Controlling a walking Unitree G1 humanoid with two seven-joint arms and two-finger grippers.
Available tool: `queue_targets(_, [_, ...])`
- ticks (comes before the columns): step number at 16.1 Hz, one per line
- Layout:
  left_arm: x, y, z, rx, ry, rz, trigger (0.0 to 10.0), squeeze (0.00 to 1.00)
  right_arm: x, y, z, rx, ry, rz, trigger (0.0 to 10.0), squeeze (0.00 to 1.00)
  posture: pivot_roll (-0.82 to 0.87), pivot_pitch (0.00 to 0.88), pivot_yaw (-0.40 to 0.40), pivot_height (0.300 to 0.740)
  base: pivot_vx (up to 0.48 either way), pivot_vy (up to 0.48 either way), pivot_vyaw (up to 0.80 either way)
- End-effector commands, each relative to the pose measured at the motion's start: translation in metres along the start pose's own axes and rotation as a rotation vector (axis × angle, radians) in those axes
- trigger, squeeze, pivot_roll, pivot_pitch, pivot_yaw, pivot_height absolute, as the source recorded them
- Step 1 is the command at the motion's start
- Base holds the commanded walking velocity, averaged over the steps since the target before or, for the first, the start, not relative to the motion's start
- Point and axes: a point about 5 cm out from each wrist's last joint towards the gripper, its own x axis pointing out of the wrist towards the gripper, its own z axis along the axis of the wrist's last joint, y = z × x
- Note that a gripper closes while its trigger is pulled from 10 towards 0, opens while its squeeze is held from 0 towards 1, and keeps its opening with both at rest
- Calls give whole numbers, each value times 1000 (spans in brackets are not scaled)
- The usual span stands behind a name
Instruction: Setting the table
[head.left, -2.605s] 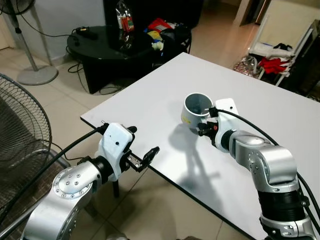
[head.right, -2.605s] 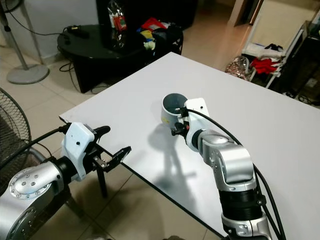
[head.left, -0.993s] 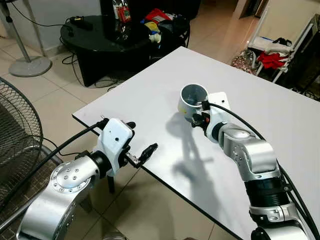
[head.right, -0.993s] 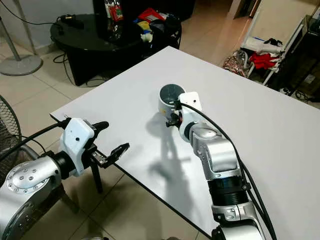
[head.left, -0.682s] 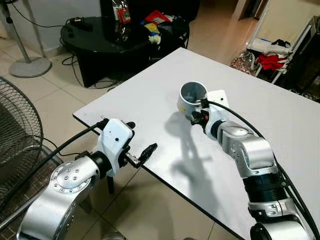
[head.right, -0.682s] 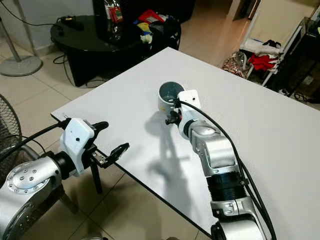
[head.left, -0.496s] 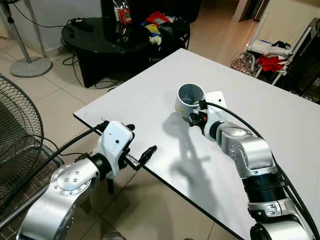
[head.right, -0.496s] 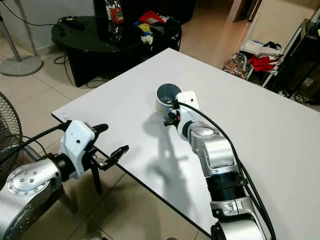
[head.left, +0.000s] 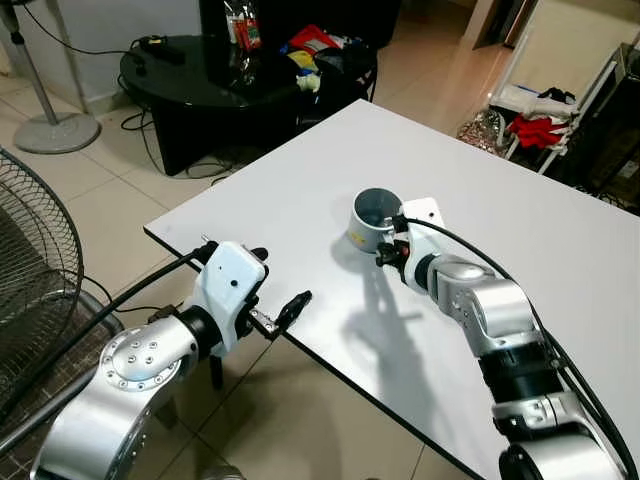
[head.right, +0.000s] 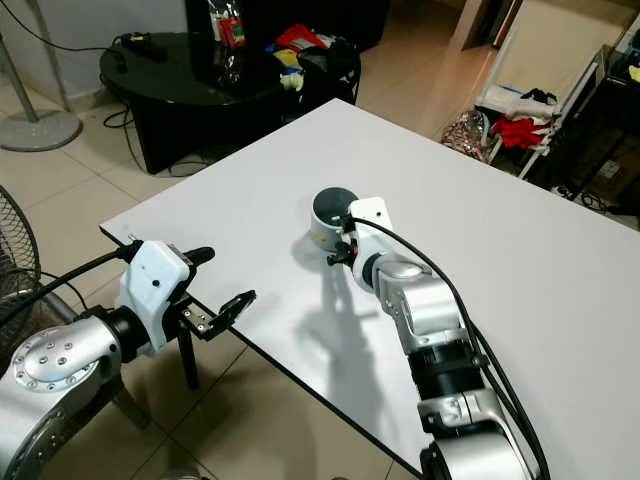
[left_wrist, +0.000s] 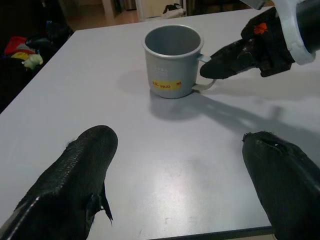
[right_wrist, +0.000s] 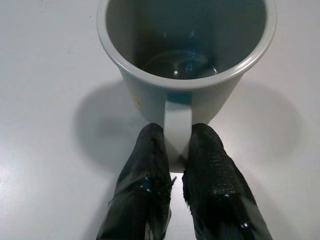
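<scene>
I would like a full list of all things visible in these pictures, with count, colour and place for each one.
mug: one, grey metal with a yellow label, upright on the white table, handle toward the right arm
table: one, white, in front of the robot
round low table: one, black, beyond the white table's far left corner, with a bottle and coloured clutter on top
standing fan: one, pale base, on the tiled floor at far left
fan grille: one, dark wire, at the left edge
left end effector: one, black fingers, open, off the table's near edge
right end effector: one, black fingers, shut on the mug's handle
</scene>
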Motion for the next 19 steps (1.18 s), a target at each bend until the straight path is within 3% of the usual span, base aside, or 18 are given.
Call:
queue_targets(1, [1,-1,4,16,-8,-17,10000,0,1,-4,7,-10,-26,-17,10000,0,173,0,-110,740,0,0,0])
queue_targets(6, [6,2,7,22,-17,-48,10000,0,-1,-19,21,34,-92,71,10000,0,161,0,-70,740,0,0,0])
queue_targets(13, [11,-3,11,27,-15,-127,10000,0,0,-44,28,-175,-122,236,10000,0,159,0,-66,740,0,0,0])
queue_targets(16, [13,-3,12,48,-13,-145,10000,0,8,-47,24,-253,-80,185,10000,0,157,0,-65,740,0,0,0])
queue_targets(19, [14,-6,14,41,-24,-157,10000,0,14,-48,24,-249,-69,155,10000,0,157,0,-65,740,0,0,0])
